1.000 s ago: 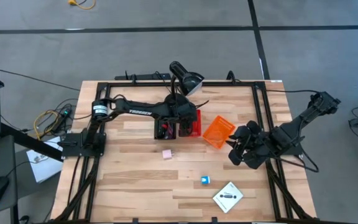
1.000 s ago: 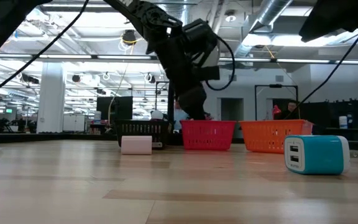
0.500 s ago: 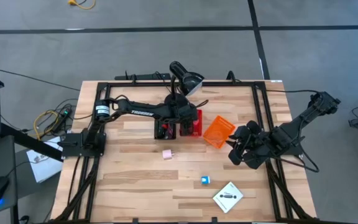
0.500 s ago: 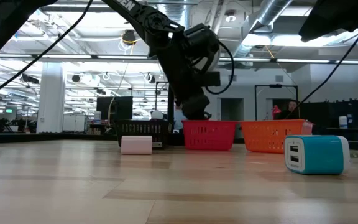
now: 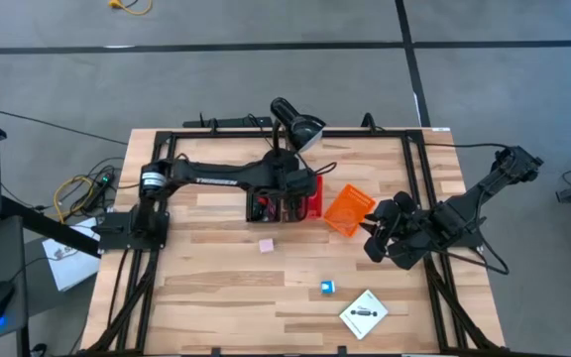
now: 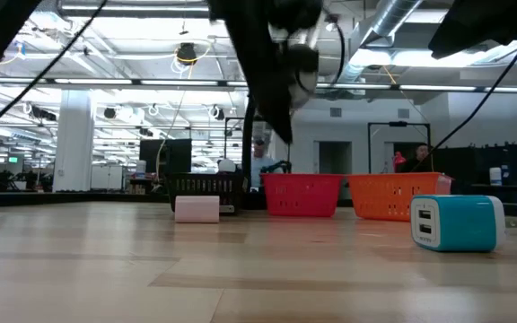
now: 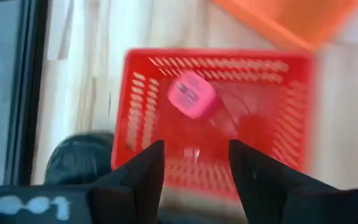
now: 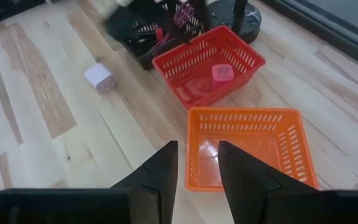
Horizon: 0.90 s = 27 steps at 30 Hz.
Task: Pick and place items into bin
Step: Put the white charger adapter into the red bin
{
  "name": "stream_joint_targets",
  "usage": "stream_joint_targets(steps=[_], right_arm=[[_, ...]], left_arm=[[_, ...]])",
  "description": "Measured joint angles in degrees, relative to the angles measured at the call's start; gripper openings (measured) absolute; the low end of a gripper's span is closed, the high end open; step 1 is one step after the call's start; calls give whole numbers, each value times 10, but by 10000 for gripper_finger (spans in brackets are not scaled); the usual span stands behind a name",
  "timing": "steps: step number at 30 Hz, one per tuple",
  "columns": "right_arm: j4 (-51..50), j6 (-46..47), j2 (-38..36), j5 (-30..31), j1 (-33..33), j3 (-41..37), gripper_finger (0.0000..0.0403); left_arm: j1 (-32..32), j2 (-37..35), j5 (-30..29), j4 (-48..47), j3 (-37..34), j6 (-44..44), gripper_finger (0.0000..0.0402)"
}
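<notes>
The left gripper [image 7: 191, 165] hung above the red basket [image 5: 308, 197], its fingers parted and holding nothing, while a pink cube [image 7: 191, 95] lay inside. The right gripper [image 8: 197, 165] waited over the orange basket [image 8: 246, 146], fingers apart and empty. On the table [image 5: 216, 297], a white-pink piece [image 5: 266, 244], a blue cube [image 5: 327, 288] and a white card [image 5: 364, 314] lay loose.
</notes>
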Motion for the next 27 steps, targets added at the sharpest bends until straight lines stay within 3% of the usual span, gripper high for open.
stream_joint_targets(steps=[7,13,17,22,27], right_arm=[[1,30,2,-18,0,0,108],[2,23,14,-24,0,0,108],[9,20,36,-35,-5,0,108],[28,20,74,-64,-16,0,108],[46,20,111,-97,-25,0,108]], left_arm=[[-52,-38,0,-227,129,-5,169],[-91,-99,-24,-354,177,-40,169],[-114,-147,-76,-410,178,-135,169],[-157,-181,-96,-448,161,-239,169],[-209,-196,-145,-443,43,-312,169]])
